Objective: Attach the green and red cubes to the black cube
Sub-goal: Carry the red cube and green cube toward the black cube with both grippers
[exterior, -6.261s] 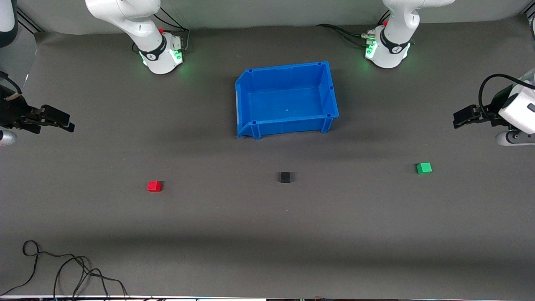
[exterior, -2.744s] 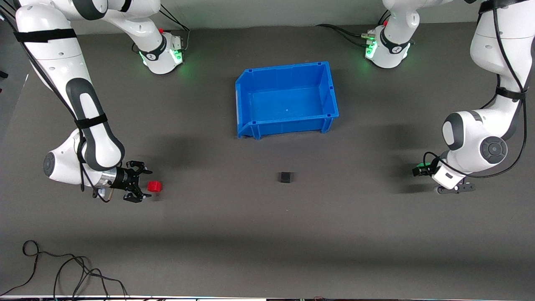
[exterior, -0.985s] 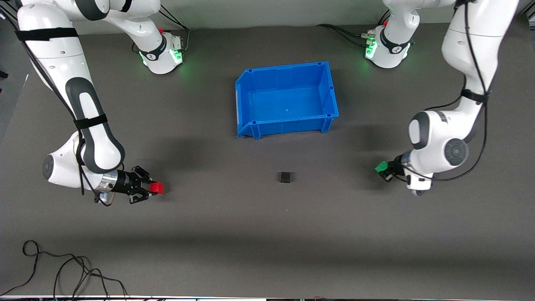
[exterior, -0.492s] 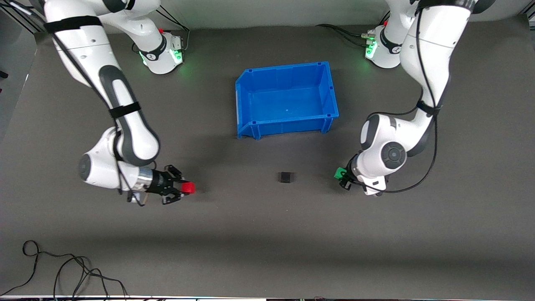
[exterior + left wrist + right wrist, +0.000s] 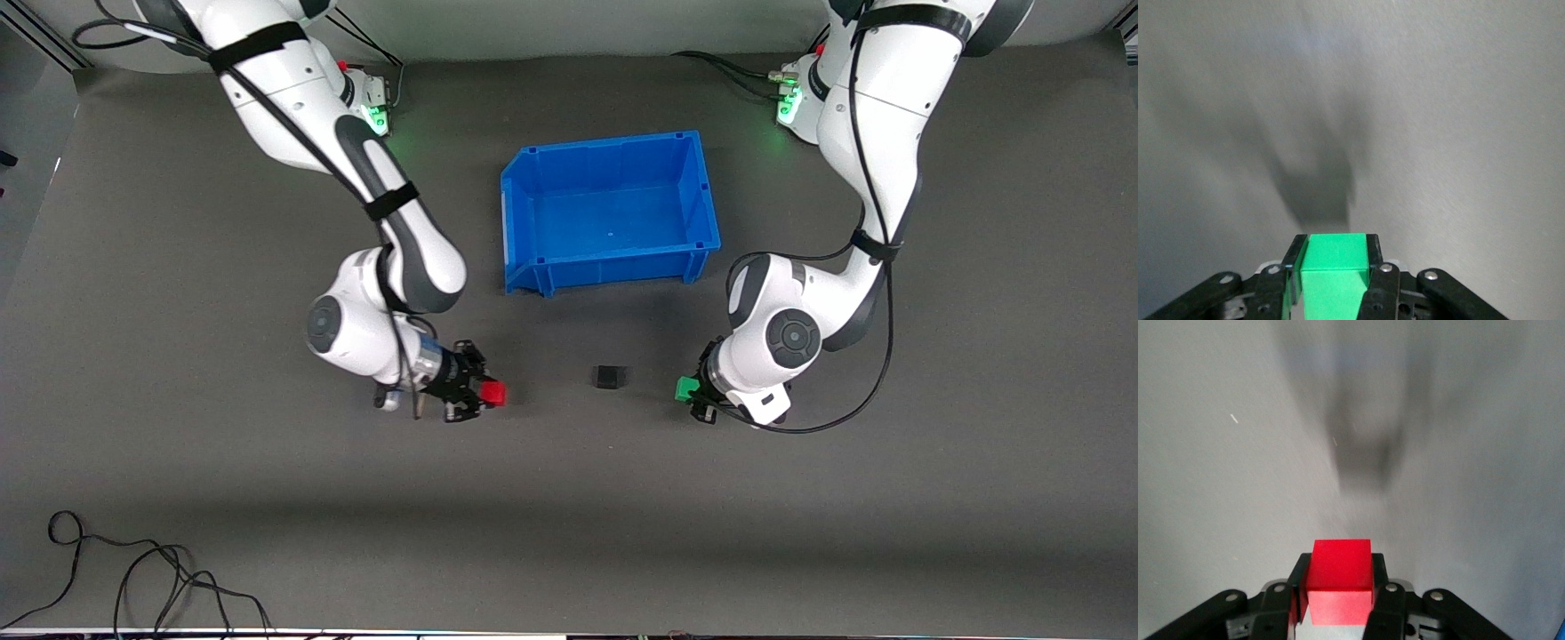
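Observation:
The black cube (image 5: 608,377) sits on the grey mat, nearer the front camera than the blue bin. My right gripper (image 5: 484,394) is shut on the red cube (image 5: 494,394), low over the mat beside the black cube toward the right arm's end. The red cube (image 5: 1339,581) fills the jaws in the right wrist view. My left gripper (image 5: 692,390) is shut on the green cube (image 5: 685,388), low over the mat beside the black cube toward the left arm's end. The green cube (image 5: 1333,273) sits between the fingers in the left wrist view. The black cube shows in neither wrist view.
A blue bin (image 5: 702,191), open and empty, stands mid-table farther from the front camera than the cubes. A loose black cable (image 5: 133,569) lies near the front edge at the right arm's end.
Both grippers took hold of their cubes at the table's ends and carried them inward toward the black cube. The black cube and the bin have not moved.

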Motion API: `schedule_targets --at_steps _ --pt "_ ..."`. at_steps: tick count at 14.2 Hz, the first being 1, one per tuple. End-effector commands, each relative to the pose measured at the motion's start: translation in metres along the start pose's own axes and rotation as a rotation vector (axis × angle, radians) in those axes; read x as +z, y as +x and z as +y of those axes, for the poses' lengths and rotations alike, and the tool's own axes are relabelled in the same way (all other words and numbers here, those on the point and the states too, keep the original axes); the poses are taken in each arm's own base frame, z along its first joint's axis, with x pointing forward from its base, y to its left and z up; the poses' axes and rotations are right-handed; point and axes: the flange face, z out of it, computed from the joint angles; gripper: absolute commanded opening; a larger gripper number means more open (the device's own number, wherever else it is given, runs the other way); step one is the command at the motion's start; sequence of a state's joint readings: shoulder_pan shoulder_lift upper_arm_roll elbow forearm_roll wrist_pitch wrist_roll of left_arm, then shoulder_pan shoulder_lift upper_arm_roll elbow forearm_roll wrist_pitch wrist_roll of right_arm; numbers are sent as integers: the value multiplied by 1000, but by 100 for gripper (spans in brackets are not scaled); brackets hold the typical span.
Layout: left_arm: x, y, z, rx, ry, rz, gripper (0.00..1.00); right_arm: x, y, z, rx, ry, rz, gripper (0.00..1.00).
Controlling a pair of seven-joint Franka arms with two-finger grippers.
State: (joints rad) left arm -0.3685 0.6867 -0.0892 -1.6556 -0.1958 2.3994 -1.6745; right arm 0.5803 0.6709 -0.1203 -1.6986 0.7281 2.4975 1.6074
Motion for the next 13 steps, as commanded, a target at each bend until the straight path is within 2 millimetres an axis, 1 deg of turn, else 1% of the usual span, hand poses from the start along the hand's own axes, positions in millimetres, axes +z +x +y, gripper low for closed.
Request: schedule_targets --at_steps 1,3,4,6,8,9,10,11,12,13 --pt "-6 -19 12 -60 -15 -6 0 19 -36 1 66 33 -20 30" --pt "-5 -30 13 -73 -20 -10 0 34 -52 10 78 49 -20 30" --pt "-4 -35 13 -75 -22 -11 0 43 -58 17 78 53 -17 30" --pt "-4 -41 13 -73 -24 -14 0 52 -65 23 80 74 -16 30" --pt "-2 -42 13 -72 -22 -14 0 64 -80 36 81 82 -16 30" --pt "-2 -42 13 -72 -22 -14 0 66 -84 35 85 95 -21 30" --pt "-3 -42 14 -73 -23 -15 0 69 -85 36 86 96 -19 30" --pt "-3 -42 14 -81 -23 -15 0 75 -93 45 73 87 -19 30" --pt "-3 -42 14 -90 -23 -14 0 81 -93 49 69 81 -13 30" --pt "-3 -42 14 -97 -23 -15 0 82 -94 51 57 80 -9 30"
